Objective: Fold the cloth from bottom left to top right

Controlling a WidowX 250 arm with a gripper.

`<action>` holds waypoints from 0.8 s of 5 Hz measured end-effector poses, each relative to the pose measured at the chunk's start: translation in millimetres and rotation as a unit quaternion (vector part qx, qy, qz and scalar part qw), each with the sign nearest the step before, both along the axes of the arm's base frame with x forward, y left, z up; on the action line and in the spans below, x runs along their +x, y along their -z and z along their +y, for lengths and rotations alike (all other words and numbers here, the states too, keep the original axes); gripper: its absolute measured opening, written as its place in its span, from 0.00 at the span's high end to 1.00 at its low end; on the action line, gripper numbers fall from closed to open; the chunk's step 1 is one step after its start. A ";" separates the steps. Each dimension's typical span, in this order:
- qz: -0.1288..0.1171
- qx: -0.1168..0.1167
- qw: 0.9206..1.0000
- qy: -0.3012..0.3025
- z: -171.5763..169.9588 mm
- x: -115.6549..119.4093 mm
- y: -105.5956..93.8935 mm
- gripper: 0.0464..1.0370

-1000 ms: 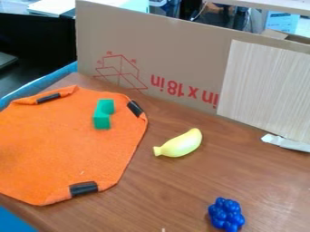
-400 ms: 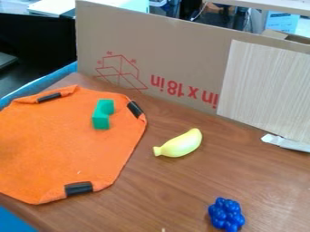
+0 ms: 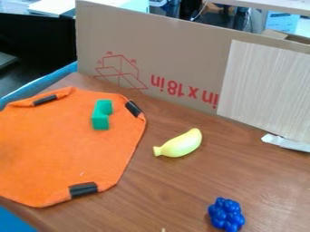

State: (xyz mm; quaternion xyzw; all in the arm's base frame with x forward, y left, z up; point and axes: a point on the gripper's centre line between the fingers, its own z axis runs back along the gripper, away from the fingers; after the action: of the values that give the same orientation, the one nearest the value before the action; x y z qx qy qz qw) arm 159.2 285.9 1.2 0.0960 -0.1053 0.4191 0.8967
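An orange cloth (image 3: 66,145) lies spread over the left part of the table, its left side running out of the view. Black bands wrap its folded corners at the upper left, upper right and bottom. On its upper right part rests a green block (image 3: 102,115).
A yellow toy banana (image 3: 180,144) lies on the wooden table (image 3: 176,190) just right of the cloth. Blue toy grapes (image 3: 226,214) sit near the front edge at the right. A cardboard panel (image 3: 176,54) stands along the back, with a white scrap (image 3: 287,142) at its right foot.
The cloth's bottom corner shifted slightly left, then back right. Its upper left corner has moved a little left and down. The green block has shifted very slightly left.
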 end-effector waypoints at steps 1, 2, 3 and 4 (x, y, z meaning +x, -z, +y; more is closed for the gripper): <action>-0.017 -0.004 1.000 -0.007 -8.3 9.1 -28.4 0.98; 0.000 -0.002 1.000 -0.018 -21.4 38.5 -44.5 0.99; 0.034 0.014 0.999 -0.038 -27.6 75.2 -53.9 0.99; 0.064 -0.023 0.997 -0.048 -32.8 110.7 -50.0 0.99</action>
State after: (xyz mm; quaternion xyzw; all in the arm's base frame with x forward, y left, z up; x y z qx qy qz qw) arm 269.9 253.0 51.2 0.1071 -0.0331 0.4568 0.8825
